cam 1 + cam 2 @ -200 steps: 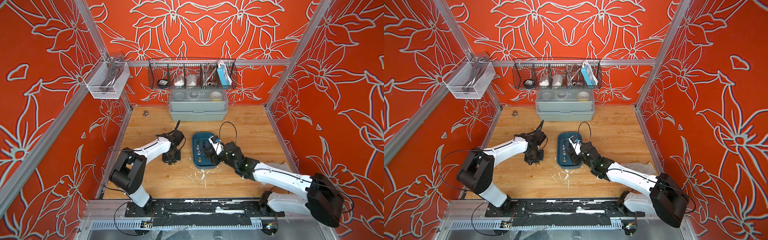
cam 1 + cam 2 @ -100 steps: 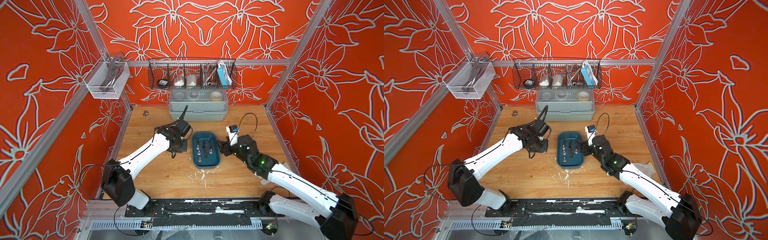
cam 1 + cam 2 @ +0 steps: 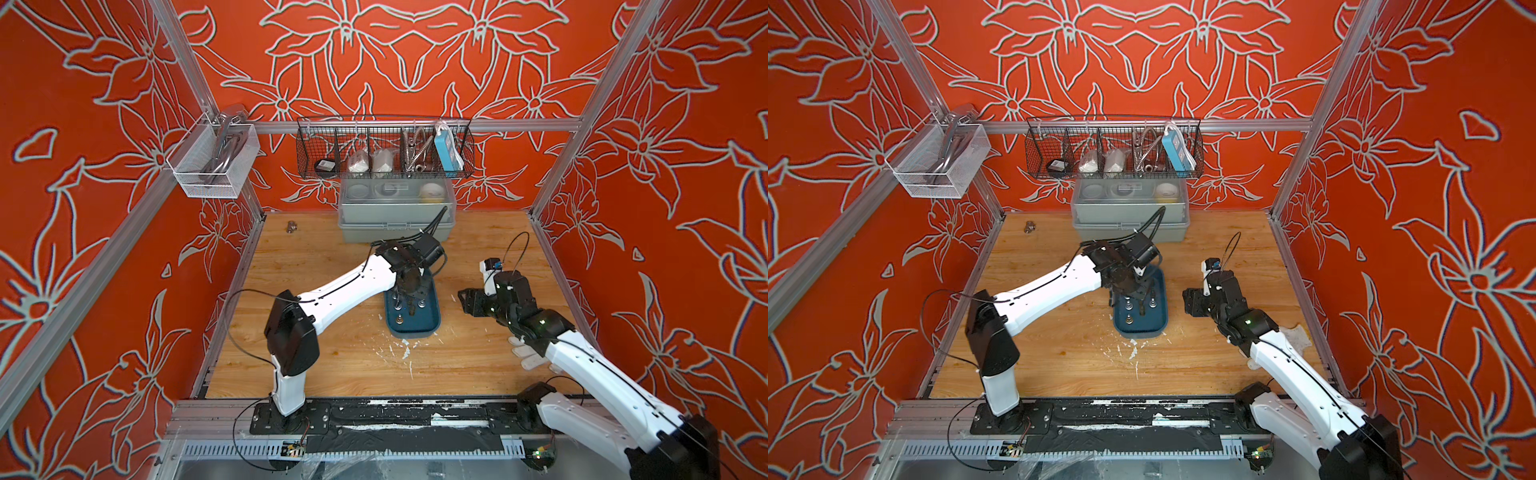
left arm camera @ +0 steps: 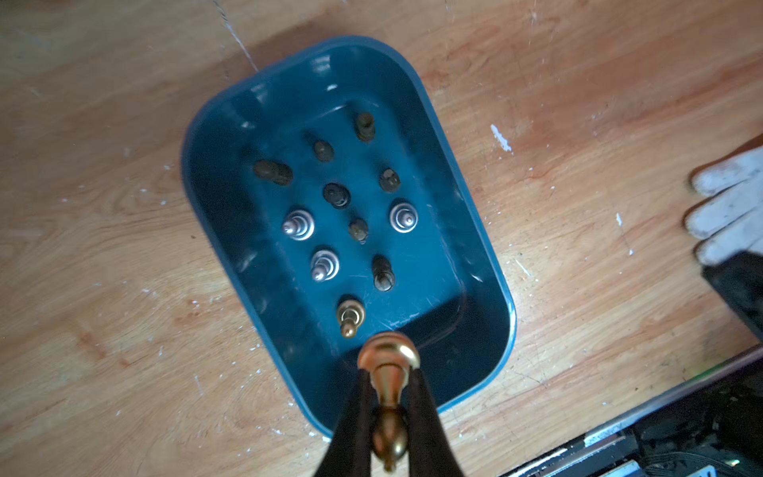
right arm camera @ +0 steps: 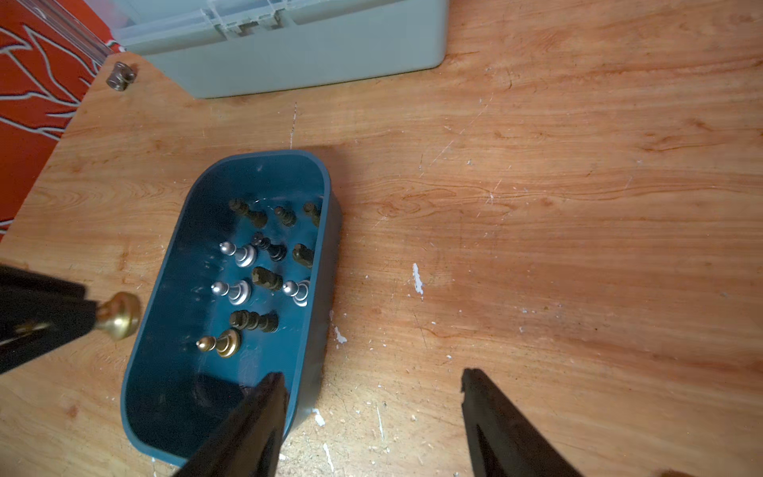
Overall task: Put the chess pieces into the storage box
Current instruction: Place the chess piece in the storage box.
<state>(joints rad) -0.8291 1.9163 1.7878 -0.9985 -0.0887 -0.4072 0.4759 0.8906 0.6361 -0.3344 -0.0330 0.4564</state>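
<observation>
one grey-green lidded box [image 5: 289,62] is shown by the right wrist camera, beyond both pincers. it is not shown by the left wrist camera. one storage box [image 4: 437,264] is found below the left gripper [image 4: 388,378]. it is seen near the right gripper [image 3: 467,301] but apart from it in a top view. two pincers are counted. the left one is clamped on a gold chess piece [image 4: 388,351], held with its base toward the box, over the end nearest the fingers [image 4: 425,413]. the right one is spread wide, with nothing between its jaws. twelve chess pieces [image 4: 337,195] are counted in the wrist views. eleven are inside the box (seven dark, three silver, one gold), and one is gripped. in both top views the gripped piece is hidden under the left wrist. one brownish fitting [image 5: 121,76] is seen far beyond the pincers.
</observation>
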